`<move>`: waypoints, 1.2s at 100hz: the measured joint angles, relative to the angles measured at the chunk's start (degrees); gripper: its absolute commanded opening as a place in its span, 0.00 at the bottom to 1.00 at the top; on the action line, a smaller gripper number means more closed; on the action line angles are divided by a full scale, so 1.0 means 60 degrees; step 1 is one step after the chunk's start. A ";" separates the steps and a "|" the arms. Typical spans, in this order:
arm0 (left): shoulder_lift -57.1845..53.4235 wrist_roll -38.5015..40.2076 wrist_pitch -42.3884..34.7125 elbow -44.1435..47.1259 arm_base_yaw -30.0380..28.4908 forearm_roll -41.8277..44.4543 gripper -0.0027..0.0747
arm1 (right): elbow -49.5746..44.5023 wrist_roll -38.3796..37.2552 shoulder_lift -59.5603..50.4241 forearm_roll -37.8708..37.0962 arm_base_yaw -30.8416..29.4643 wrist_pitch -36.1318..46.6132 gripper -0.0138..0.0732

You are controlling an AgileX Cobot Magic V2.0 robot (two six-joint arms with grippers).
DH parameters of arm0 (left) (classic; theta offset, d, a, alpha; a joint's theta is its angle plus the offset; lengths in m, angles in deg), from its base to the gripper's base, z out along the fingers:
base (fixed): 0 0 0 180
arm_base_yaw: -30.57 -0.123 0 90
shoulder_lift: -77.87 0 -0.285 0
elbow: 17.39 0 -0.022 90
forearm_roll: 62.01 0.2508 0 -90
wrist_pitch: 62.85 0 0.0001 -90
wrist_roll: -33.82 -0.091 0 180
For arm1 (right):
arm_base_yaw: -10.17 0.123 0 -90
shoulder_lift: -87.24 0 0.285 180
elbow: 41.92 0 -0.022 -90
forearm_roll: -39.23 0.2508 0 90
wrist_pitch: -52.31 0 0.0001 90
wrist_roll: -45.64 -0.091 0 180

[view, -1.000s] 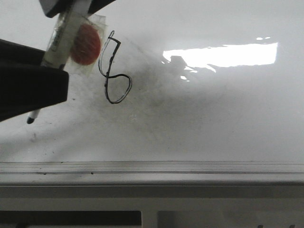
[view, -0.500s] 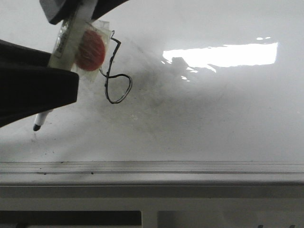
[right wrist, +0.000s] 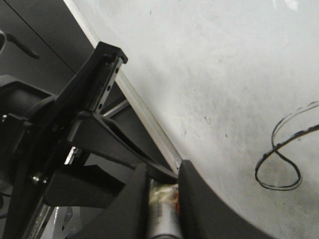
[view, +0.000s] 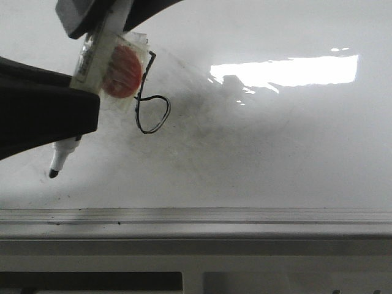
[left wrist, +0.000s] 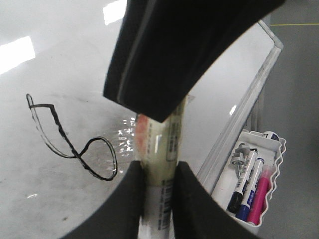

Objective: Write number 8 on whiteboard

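The 8 [view: 149, 98] is drawn on the board [view: 275, 159]. Both grippers [left wrist: 158, 181] [right wrist: 163, 191] pinch the marker [view: 92, 79], tip seemingly lifted clear to avoid smudging.

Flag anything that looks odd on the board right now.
The number 8 is lopsided: its upper loop is narrow and angular, its lower loop rounder. The whiteboard shows grey smudges around it. The marker has an orange disc taped on.
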 measured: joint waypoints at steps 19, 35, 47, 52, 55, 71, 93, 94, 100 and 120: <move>0.0000 0.0032 -0.0017 0.0000 0.0000 -0.0164 0.01 | 0.0000 -0.0016 0.0000 0.0000 0.0000 0.0021 0.60; 0.0000 0.0292 0.0137 0.0000 0.0000 -0.2002 0.01 | 0.0000 -0.0016 -0.0041 -0.0143 -0.0018 0.0167 0.56; 0.0000 0.0348 0.0960 0.0000 0.0000 -0.3759 0.01 | 0.0000 -0.0016 -0.0387 -0.0242 -0.0187 0.0167 0.54; 0.0000 0.0369 0.1342 0.0000 0.0000 -0.4255 0.01 | 0.0000 -0.0016 -0.0644 -0.0265 -0.0279 0.0167 0.54; 0.0000 0.0369 0.1497 0.0000 0.0000 -0.4498 0.01 | 0.0000 -0.0016 -0.0780 -0.0265 -0.0327 0.0167 0.54; 0.0014 0.0383 0.1709 0.0000 0.0000 -0.6288 0.01 | 0.0000 -0.0016 -0.1428 -0.0309 -0.0544 0.0191 0.54; 0.0014 0.0383 0.1709 -0.0007 0.0043 -0.6902 0.01 | 0.0000 -0.0016 -0.1704 -0.0309 -0.0558 0.0201 0.54; 0.0014 0.0383 0.1709 -0.0007 0.0043 -0.6899 0.01 | 0.0000 -0.0016 -0.1704 -0.0309 -0.0558 0.0201 0.54; 0.0014 0.0383 0.1709 -0.0022 0.0043 -0.6914 0.01 | 0.0000 -0.0016 -0.1704 -0.0309 -0.0558 0.0183 0.54; 0.0014 0.0383 0.1692 -0.0022 0.0043 -0.6937 0.14 | 0.0000 -0.0016 -0.1704 -0.0309 -0.0558 0.0114 0.54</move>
